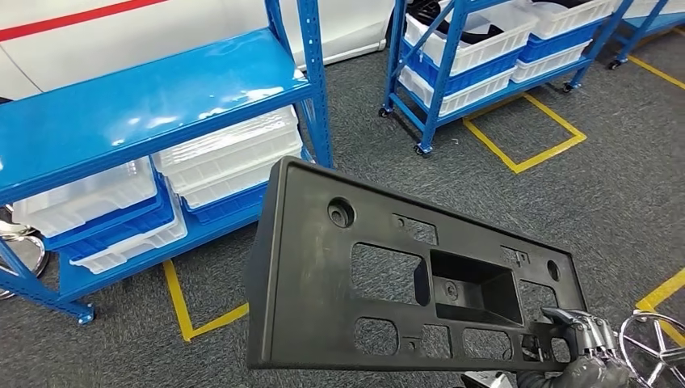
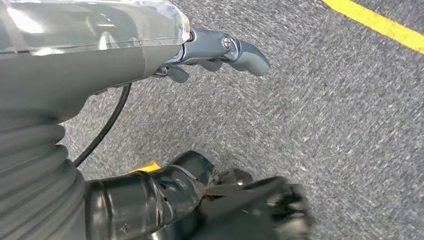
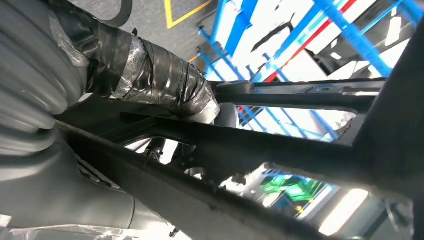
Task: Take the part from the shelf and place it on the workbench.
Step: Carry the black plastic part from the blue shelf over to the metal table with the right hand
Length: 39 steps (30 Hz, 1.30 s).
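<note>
The part is a wide black plastic panel with several cut-outs and a deep rectangular recess. It hangs in the air in front of me, tilted, above the grey floor. My right hand grips its lower right corner, fingers hooked through a cut-out. In the right wrist view the taped thumb presses on a black bar of the part. My left hand hangs over the carpet, its grey fingers and taped thumb apart, with nothing between them.
A blue shelf with white bins on its lower levels stands at the left. A second blue rack on wheels holds more bins at the back. Yellow lines mark the grey carpet. A chrome spoked ring sits beside my right hand.
</note>
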Available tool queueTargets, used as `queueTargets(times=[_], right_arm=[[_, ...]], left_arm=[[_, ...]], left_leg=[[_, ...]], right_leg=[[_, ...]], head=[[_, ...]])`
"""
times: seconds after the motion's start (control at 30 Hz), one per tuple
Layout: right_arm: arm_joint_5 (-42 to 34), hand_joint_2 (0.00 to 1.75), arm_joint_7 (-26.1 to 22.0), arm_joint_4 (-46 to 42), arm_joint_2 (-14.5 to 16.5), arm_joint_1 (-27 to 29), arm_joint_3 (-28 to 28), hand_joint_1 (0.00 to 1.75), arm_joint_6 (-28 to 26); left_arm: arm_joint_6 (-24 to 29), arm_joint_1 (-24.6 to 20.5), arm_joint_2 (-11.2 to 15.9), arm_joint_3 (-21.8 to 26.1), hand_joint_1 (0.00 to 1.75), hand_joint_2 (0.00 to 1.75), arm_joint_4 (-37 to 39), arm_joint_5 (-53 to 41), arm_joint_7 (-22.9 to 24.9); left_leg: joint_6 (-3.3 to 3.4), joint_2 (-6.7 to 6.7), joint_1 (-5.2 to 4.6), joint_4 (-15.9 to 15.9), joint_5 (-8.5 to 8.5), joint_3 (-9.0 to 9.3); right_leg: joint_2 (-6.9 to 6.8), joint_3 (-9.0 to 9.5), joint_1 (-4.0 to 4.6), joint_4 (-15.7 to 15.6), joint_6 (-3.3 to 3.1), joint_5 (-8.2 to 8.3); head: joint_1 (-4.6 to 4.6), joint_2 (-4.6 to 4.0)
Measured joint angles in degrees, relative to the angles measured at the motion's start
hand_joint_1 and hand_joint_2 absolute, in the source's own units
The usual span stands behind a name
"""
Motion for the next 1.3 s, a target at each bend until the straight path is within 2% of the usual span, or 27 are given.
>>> queueTargets(times=[0.03, 0.07, 0.13, 0.2, 0.27, 0.3, 0.37, 0.4, 0.43, 0.47, 0.5, 0.53, 0.6, 0.67, 0.7, 0.77, 0.83, 0.9, 0.97, 1.0, 1.03, 1.07, 1.1, 1.17, 1.2, 1.23, 1.3], right_arm=[[-0.61, 1.75, -0.22, -0.08, 0.00, 0.11, -0.05, 1.75, 0.00], [-1.31, 1.75, -0.46, -0.19, 0.00, 0.21, -0.09, 1.75, 0.00], [-2.43, 1.75, -0.85, -0.44, 0.01, 0.32, -0.12, 1.75, 0.00], [-3.04, 1.75, -1.03, -0.65, 0.02, 0.40, -0.16, 1.75, 0.00], [-3.38, 1.75, -1.11, -0.93, 0.02, 0.66, -0.33, 1.75, -0.01], [-3.48, 1.75, -1.16, -1.10, 0.02, 0.81, -0.46, 1.75, -0.01], [-3.61, 1.75, -1.24, -1.33, 0.02, 0.91, -0.65, 1.75, -0.02], [-3.69, 1.75, -1.28, -1.35, 0.02, 0.92, -0.71, 1.75, -0.02], [-3.79, 1.75, -1.28, -1.35, 0.02, 0.92, -0.75, 1.75, -0.02], [-3.91, 1.75, -1.28, -1.35, 0.02, 0.95, -0.81, 1.75, -0.02], [-4.00, 1.75, -1.28, -1.34, 0.02, 1.00, -0.90, 1.75, -0.02], [-4.07, 1.75, -1.27, -1.34, 0.02, 1.03, -0.99, 1.75, -0.02], [-4.18, 1.75, -1.26, -1.40, 0.02, 1.04, -1.14, 1.75, -0.02], [-4.33, 1.75, -1.26, -1.57, 0.02, 1.05, -1.32, 1.75, -0.02], [-4.40, 1.75, -1.26, -1.70, 0.02, 1.07, -1.46, 1.75, -0.02], [-4.58, 1.75, -1.26, -1.98, 0.02, 1.21, -1.77, 1.75, -0.02], [-4.86, 1.75, -1.26, -2.36, 0.02, 1.35, -2.08, 1.75, -0.03], [-5.22, 1.75, -1.26, -2.68, 0.06, 1.38, -2.29, 1.75, -0.03], [-5.51, 1.75, -1.26, -2.76, 0.14, 1.41, -2.41, 1.75, -0.03], [-5.63, 1.75, -1.26, -2.76, 0.16, 1.46, -2.48, 1.75, -0.03], [-5.72, 1.75, -1.26, -2.76, 0.18, 1.52, -2.55, 1.75, -0.03], [-5.80, 1.75, -1.26, -2.76, 0.20, 1.58, -2.62, 1.75, -0.02], [-5.84, 1.75, -1.26, -2.76, 0.22, 1.61, -2.69, 1.75, -0.02], [-5.86, 1.75, -1.25, -2.76, 0.28, 1.62, -2.85, 1.75, -0.02], [-5.86, 1.75, -1.25, -2.75, 0.30, 1.62, -2.91, 1.75, -0.02], [-5.85, 1.75, -1.24, -2.75, 0.31, 1.64, -2.96, 1.75, -0.02], [-5.82, 1.75, -1.25, -2.74, 0.32, 1.77, -3.08, 1.75, -0.03]], left_arm=[[0.00, 0.03, 0.00, 0.01, 0.00, 1.75, 0.00, 0.01, 0.01], [0.00, 0.05, 0.00, 0.02, 0.00, 1.75, 0.00, 0.01, 0.01], [0.00, 0.08, 0.03, 0.07, 0.00, 1.75, 0.00, 0.01, 0.02], [0.01, 0.00, 0.08, 0.13, 0.00, 1.75, 0.00, 0.00, 0.03], [0.02, -0.18, 0.07, 0.16, 0.00, 1.75, 0.00, 0.00, 0.04], [0.03, -0.22, 0.05, 0.17, 0.00, 1.75, 0.00, -0.01, 0.04], [0.04, -0.15, 0.03, 0.18, 0.00, 1.75, 0.00, -0.02, 0.04], [0.04, -0.10, 0.02, 0.19, 0.00, 1.75, 0.00, -0.04, 0.04], [0.04, -0.05, 0.02, 0.19, 0.00, 1.75, 0.00, -0.04, 0.04], [0.04, 0.00, 0.02, 0.20, 0.00, 1.75, 0.00, -0.05, 0.05], [0.04, 0.04, 0.02, 0.20, 0.00, 1.75, 0.00, -0.05, 0.05], [0.04, 0.04, 0.02, 0.21, 0.00, 1.75, 0.00, -0.06, 0.06], [0.04, 0.00, 0.01, 0.21, 0.00, 1.75, 0.00, -0.08, 0.07], [0.05, -0.03, 0.01, 0.21, 0.00, 1.75, 0.00, -0.09, 0.09], [0.06, -0.06, 0.01, 0.21, 0.00, 1.75, 0.00, -0.10, 0.11], [0.07, -0.18, 0.02, 0.21, 0.00, 1.75, 0.00, -0.10, 0.13], [0.07, -0.33, 0.00, 0.21, 0.00, 1.75, 0.00, -0.12, 0.13], [0.07, -0.29, -0.02, 0.24, 0.00, 1.75, 0.00, -0.14, 0.13], [0.07, -0.07, -0.03, 0.27, 0.00, 1.75, 0.00, -0.13, 0.13], [0.07, 0.02, -0.03, 0.28, 0.00, 1.75, 0.00, -0.13, 0.13], [0.07, 0.08, -0.03, 0.29, 0.00, 1.75, 0.00, -0.13, 0.13], [0.07, 0.11, -0.03, 0.30, 0.00, 1.75, 0.00, -0.11, 0.13], [0.07, 0.11, -0.03, 0.30, 0.00, 1.75, 0.00, -0.11, 0.13], [0.08, 0.09, 0.00, 0.33, 0.00, 1.75, 0.00, -0.10, 0.13], [0.08, 0.06, 0.01, 0.35, 0.00, 1.75, 0.00, -0.11, 0.12], [0.09, -0.03, 0.02, 0.36, 0.00, 1.75, 0.00, -0.11, 0.11], [0.09, -0.18, -0.01, 0.37, 0.00, 1.75, 0.00, -0.13, 0.11]], left_leg=[[0.23, -0.18, -0.02, -1.18, 1.36, 0.57], [0.56, -0.69, -0.06, -4.45, 3.58, 2.09], [1.31, -3.23, -0.16, -12.22, 7.24, 5.57], [1.69, -4.95, -0.29, -15.96, 8.02, 7.13], [1.96, -4.08, -0.27, -16.92, 8.19, 7.48], [2.19, -3.36, -0.19, -17.48, 8.55, 7.70], [2.76, -1.78, 0.02, -18.64, 9.25, 8.08], [2.93, -0.96, -0.08, -18.80, 9.36, 8.14], [3.06, -0.12, -0.14, -18.81, 9.37, 8.09], [3.05, 0.75, -0.20, -18.75, 9.31, 8.02], [3.01, 1.60, -0.21, -18.66, 9.22, 7.98], [2.89, 2.42, -0.19, -18.53, 9.08, 7.96], [2.37, 3.80, -0.07, -17.95, 8.58, 7.99], [1.62, 4.76, -0.21, -17.14, 7.89, 7.92], [1.29, 5.13, -0.32, -16.86, 7.65, 7.95], [0.72, 5.94, -0.33, -16.72, 7.44, 8.15], [0.12, 4.74, 0.00, -15.63, 6.27, 7.88], [-0.21, 1.86, 0.27, -10.77, 2.93, 5.80], [-0.14, 0.36, 0.29, -3.10, -0.49, 2.28], [0.00, 0.11, 0.28, -0.63, -0.94, 1.06], [0.25, -0.07, 0.26, -0.23, -0.19, 0.74], [0.57, -0.36, 0.21, -2.20, 1.62, 1.52], [0.98, -1.28, 0.10, -6.07, 4.02, 3.15], [1.65, -3.93, -0.13, -13.35, 7.03, 6.28], [1.84, -4.88, -0.26, -15.40, 7.52, 7.16], [1.92, -5.08, -0.36, -16.02, 7.38, 7.41], [2.21, -3.88, -0.34, -16.91, 7.87, 7.74]], right_leg=[[0.73, 0.02, 0.08, 0.06, -0.01, 0.02], [1.48, 0.11, 0.12, 0.12, -0.01, 0.03], [2.83, 0.14, 0.11, 0.22, 0.14, 0.11], [4.00, -0.27, -0.07, 0.25, 0.65, 0.41], [5.10, -0.68, -0.20, 0.04, 1.43, 0.86], [4.71, -0.86, -0.18, 0.17, 1.70, 0.77], [1.98, -2.16, 0.03, 2.94, 2.07, -1.26], [0.27, -3.55, -0.01, 5.92, 2.25, -3.10], [-0.72, -5.22, -0.12, 9.56, 2.54, -4.98], [-1.17, -6.65, -0.31, 12.72, 2.83, -6.24], [-1.40, -7.31, -0.53, 14.35, 3.10, -6.49], [-1.65, -6.88, -0.75, 13.84, 3.34, -5.67], [-3.33, -3.05, -1.04, 7.04, 3.72, -2.43], [-5.40, 0.04, -0.89, 1.36, 3.38, -0.78], [-5.80, 0.39, -0.69, 0.55, 3.00, -0.87], [-4.79, 0.15, -0.46, 0.70, 2.12, -0.86], [-3.66, 0.02, -0.52, 0.46, 1.38, -0.59], [-2.53, -0.11, -0.54, 0.28, 0.76, -0.31], [-1.15, -0.32, -0.27, 0.31, 0.40, -0.15], [-0.35, -0.37, -0.09, 0.34, 0.30, -0.10], [0.51, -0.38, 0.05, 0.39, 0.26, -0.06], [1.36, -0.34, 0.15, 0.43, 0.23, -0.04], [2.16, -0.28, 0.16, 0.46, 0.25, -0.02], [3.57, -0.32, 0.07, 0.50, 0.52, 0.15], [4.18, -0.49, -0.09, 0.47, 0.80, 0.32], [4.77, -0.68, -0.23, 0.39, 1.15, 0.55], [5.37, -0.96, -0.41, 0.24, 1.84, 0.87]], head=[[0.00, 0.00], [0.00, 0.00], [0.02, 0.00], [0.01, 0.00], [-0.01, 0.00], [0.01, 0.00], [0.11, 0.00], [0.15, 0.00], [0.19, 0.00], [0.18, 0.00], [0.19, 0.00], [0.18, 0.00], [0.18, 0.00], [0.15, 0.00], [0.12, 0.00], [0.06, 0.00], [0.07, 0.00], [0.07, 0.00], [0.07, 0.00], [0.07, 0.00], [0.07, 0.00], [0.07, 0.00], [0.07, 0.00], [0.08, 0.00], [0.09, 0.00], [0.08, 0.00], [0.08, 0.00]])
